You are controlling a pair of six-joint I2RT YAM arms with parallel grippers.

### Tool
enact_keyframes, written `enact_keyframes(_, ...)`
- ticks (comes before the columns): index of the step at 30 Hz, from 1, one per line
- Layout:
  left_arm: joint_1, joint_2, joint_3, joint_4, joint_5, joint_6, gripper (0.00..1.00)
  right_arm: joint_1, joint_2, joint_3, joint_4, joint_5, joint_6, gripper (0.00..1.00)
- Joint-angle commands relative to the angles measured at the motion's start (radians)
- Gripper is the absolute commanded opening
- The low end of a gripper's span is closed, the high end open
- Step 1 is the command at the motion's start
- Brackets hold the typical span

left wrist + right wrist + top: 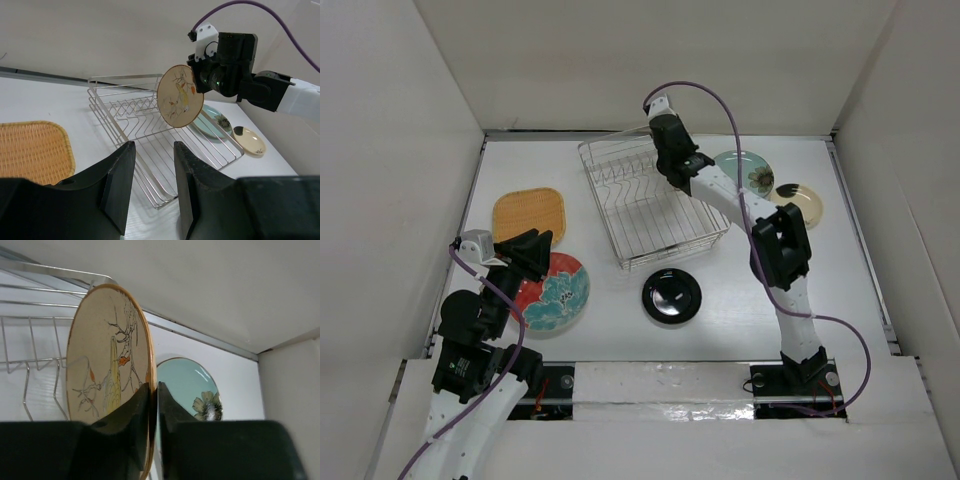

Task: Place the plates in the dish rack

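My right gripper (652, 132) is shut on the rim of the beige leaf-patterned plate (107, 365) and holds it upright in the far end of the dish rack (650, 205); the plate also shows in the left wrist view (180, 96). My left gripper (535, 250) is open and empty over the red plate with the teal flower (555, 292). The orange-tan woven-look plate (529, 214) lies left of the rack. The glossy black plate (671, 296) lies in front of it. The pale green plate (745, 172) and the small cream plate (797, 204) lie to its right.
White walls close the table on the left, back and right. The rack (150, 130) holds only the beige plate. In the left wrist view my open gripper (154, 150) faces the rack, with the woven-look plate (30, 150) to its left.
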State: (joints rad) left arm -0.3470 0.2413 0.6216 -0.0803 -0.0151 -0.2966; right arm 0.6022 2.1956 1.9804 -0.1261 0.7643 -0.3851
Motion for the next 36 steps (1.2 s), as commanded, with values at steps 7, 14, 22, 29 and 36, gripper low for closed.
enact_keyframes(7,-0.004,0.009,0.009,0.037,0.007,0.008,0.33,-0.028,-0.16,0.009,-0.013,-0.077,0.21,0.71)
enact_keyframes(14,-0.004,0.004,0.009,0.036,0.007,0.008,0.33,-0.182,-0.515,-0.438,0.183,-0.264,0.627,0.03)
enact_keyframes(22,-0.004,-0.002,0.009,0.036,0.009,0.008,0.32,-0.458,-0.676,-1.02,0.404,-0.433,1.148,0.14)
enact_keyframes(29,-0.004,-0.008,0.007,0.036,0.009,0.005,0.33,-0.525,-0.578,-1.112,0.471,-0.526,1.313,0.62)
enact_keyframes(36,-0.004,-0.007,0.007,0.034,0.009,0.005,0.33,-0.576,-0.43,-1.132,0.576,-0.617,1.499,0.62)
